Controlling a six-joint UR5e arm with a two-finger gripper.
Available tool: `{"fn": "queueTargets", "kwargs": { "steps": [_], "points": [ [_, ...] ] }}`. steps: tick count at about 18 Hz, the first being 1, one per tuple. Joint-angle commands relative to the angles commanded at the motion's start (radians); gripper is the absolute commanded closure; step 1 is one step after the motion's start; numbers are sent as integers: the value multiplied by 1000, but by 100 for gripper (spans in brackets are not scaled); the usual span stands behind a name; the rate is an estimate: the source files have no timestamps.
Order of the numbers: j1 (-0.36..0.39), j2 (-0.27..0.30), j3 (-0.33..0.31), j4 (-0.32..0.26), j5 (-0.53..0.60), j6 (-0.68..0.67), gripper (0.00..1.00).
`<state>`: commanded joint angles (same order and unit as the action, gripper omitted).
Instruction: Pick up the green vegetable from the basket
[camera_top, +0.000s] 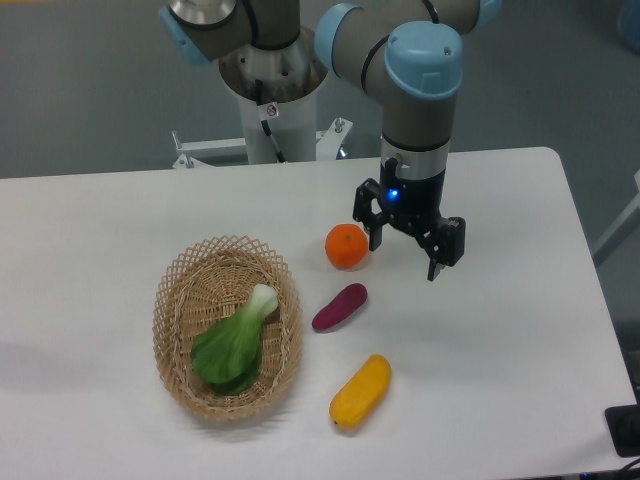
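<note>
The green vegetable (234, 343) lies inside the tan wicker basket (177, 296) at the left front of the table, its dark leaves toward the front and its white stem pointing up and to the right. My gripper (405, 258) hangs above the table well to the right of the basket, just right of an orange. Its two fingers are spread apart and hold nothing.
An orange (346, 246) sits close beside my gripper. A purple oblong vegetable (339, 307) lies just right of the basket. A yellow oblong vegetable (361, 393) lies nearer the front edge. The arm's base (272, 100) stands behind the table.
</note>
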<state>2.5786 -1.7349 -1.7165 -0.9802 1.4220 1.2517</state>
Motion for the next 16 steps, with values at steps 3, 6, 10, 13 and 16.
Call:
{"fn": "queueTargets", "kwargs": {
  "steps": [3, 6, 10, 13, 16],
  "points": [
    [0, 0, -11, 9, -2, 0, 0],
    [2, 2, -17, 8, -2, -14, 0],
    [-3, 8, -21, 14, 0, -115, 0],
    [-8, 8, -24, 34, -2, -140, 0],
    [-14, 5, -31, 35, -2, -175, 0]
  ]
}}
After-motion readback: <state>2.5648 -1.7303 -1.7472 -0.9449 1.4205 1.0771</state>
